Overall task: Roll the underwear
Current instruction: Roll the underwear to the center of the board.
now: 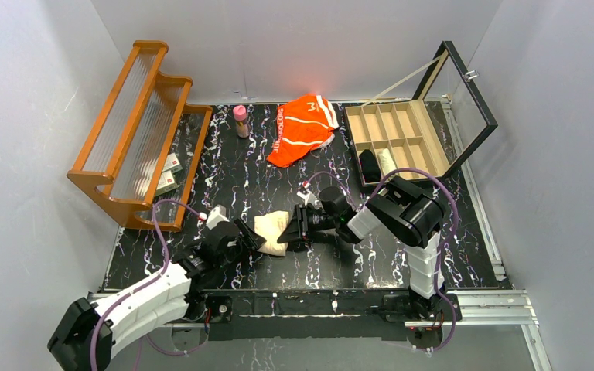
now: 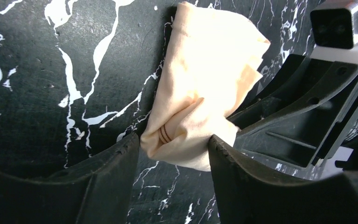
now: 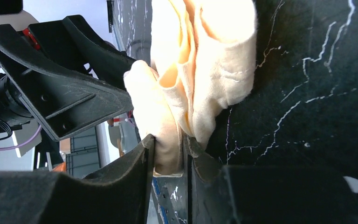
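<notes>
Nearest the arms' bases, and well to the near-left of the open wooden compartment box with its raised glass lid (image 1: 414, 147), the pale beige cloth underwear (image 1: 271, 226) lies on the black, white-veined tabletop (image 1: 340, 259). It is a folded, partly bunched bundle. The two grippers meet it from opposite ends, which looks like the arrangement for rolling: one end anchored, the other turned over.

The left gripper (image 2: 175, 154) takes the end of the bundle away from the box. Its jaws stand at a middling width around that end, and cloth touches both inner faces, though how firmly they hold it, if they do yet, cannot be told. The right gripper (image 3: 168, 158), on the box side, has its jaws narrow and pinches a doubled flap of the beige cloth between them — a hold suited to drawing that flap over or pulling the fold taut.

The bundle is loose and its folds show open, so the roll is judged to be under way but not tight. Cloth this soft will likely spring open if a hold lets go early.

Farther off, just left of the box, the bright orange underwear with white stripes (image 1: 303, 127) lies crumpled and unrolled, presumably waiting its turn. In the box's near compartments sit a dark bundle (image 1: 369, 164) and a pale bundle (image 1: 387, 161) — probably where finished rolls go.
</notes>
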Controlling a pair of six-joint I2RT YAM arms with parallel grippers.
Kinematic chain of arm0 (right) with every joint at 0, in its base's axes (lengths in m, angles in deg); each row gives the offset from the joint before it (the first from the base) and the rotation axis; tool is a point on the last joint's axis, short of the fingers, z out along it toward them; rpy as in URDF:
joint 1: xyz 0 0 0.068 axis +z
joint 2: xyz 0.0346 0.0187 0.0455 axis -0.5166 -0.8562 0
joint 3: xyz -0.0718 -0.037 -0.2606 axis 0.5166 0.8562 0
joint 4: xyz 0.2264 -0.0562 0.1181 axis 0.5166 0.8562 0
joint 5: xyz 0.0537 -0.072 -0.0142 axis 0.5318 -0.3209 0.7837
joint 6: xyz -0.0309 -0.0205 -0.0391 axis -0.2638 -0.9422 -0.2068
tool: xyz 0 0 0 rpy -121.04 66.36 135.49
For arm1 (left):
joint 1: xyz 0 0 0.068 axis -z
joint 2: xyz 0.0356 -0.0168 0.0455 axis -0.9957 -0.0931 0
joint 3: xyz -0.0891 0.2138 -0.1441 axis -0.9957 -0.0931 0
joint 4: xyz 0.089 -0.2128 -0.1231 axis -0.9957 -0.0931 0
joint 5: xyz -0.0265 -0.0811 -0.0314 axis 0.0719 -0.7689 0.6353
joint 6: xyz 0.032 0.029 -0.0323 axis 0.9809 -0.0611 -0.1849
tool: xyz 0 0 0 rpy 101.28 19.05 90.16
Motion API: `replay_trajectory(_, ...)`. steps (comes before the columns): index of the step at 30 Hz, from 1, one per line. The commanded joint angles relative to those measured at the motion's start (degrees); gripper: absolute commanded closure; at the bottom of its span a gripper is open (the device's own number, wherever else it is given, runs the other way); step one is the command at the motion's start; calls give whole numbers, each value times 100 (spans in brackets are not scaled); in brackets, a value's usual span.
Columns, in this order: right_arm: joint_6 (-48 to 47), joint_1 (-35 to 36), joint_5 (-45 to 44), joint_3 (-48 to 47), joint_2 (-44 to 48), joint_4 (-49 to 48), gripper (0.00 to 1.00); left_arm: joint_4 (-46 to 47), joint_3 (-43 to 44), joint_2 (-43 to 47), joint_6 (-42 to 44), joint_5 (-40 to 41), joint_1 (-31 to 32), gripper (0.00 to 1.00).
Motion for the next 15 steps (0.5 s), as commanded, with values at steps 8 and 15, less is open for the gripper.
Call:
replay_trajectory(8,-612,51,-109,-517,113,1301,69,26,-364,-318,-91,159,-18,58)
replay_trajectory(15,-1239,220,-95,-946,376,2244,60,119,-341,-343,-25,196,-16,80)
